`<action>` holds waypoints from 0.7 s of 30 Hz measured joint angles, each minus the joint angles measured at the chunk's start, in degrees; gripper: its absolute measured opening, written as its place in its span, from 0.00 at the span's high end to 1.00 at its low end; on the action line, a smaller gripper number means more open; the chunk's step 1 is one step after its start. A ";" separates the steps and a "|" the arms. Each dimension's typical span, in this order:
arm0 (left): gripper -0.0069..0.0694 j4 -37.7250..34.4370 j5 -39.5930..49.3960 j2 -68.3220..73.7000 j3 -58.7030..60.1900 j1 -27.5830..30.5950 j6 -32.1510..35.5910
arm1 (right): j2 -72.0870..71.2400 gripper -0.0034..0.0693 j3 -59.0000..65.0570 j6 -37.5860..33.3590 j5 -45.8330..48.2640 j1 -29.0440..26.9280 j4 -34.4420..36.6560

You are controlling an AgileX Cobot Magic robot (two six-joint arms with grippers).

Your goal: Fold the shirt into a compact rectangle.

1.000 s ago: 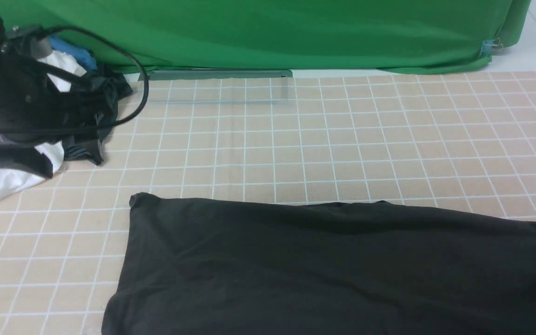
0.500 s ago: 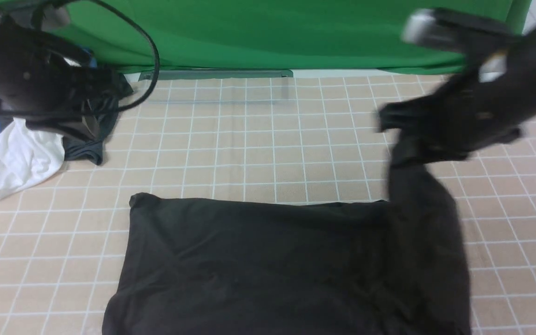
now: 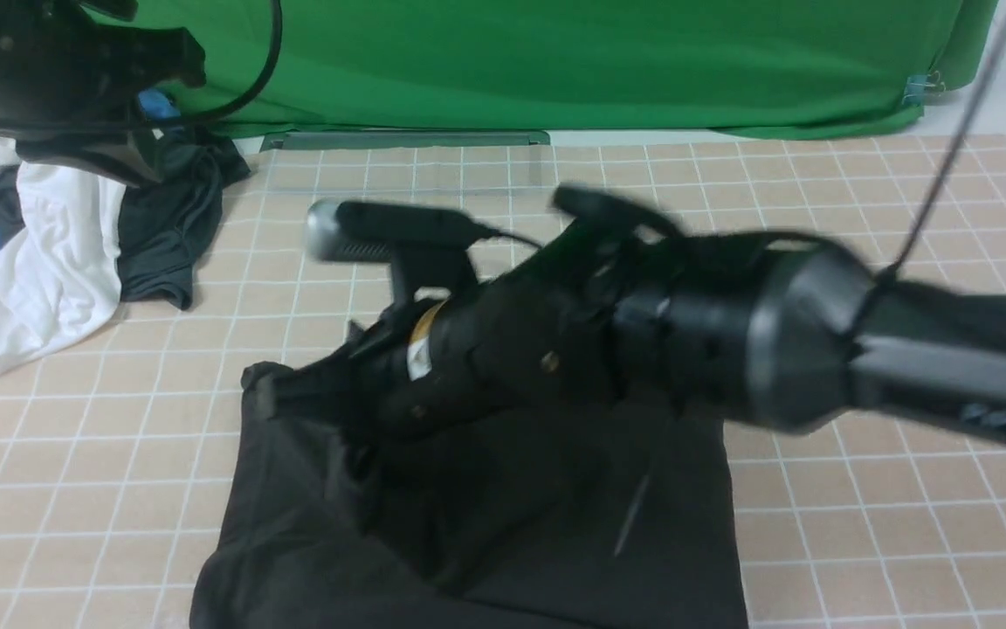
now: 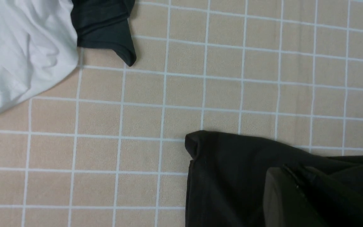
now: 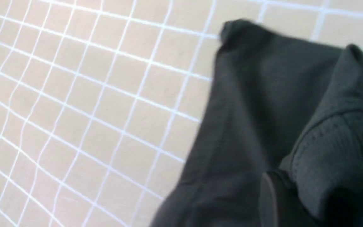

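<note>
My right gripper point(image 3: 280, 397) reaches across over the black shirt point(image 3: 512, 515), which lies on the tiled counter point(image 3: 861, 288) near me, and its jaws are pinched on a ribbed edge of the shirt held above the shirt's far left corner. My left gripper point(image 3: 132, 162) is up at the far left above a pile with a white garment point(image 3: 49, 253) and a dark garment point(image 3: 167, 236), its jaws are closed, and I see nothing in them. The green cloth point(image 3: 555, 61) hangs behind the counter.
</note>
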 joint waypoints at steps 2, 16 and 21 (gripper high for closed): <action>0.89 0.00 -0.08 0.00 0.00 0.00 -0.13 | 1.38 0.78 0.00 0.01 -2.20 1.12 0.56; 0.88 0.05 -2.56 0.00 -0.05 0.00 -1.57 | 1.59 0.11 -2.77 -3.42 3.83 1.57 1.28; 0.85 0.37 -0.52 0.00 -0.04 0.00 -1.62 | -4.96 0.47 -4.89 -14.22 22.47 -1.95 0.97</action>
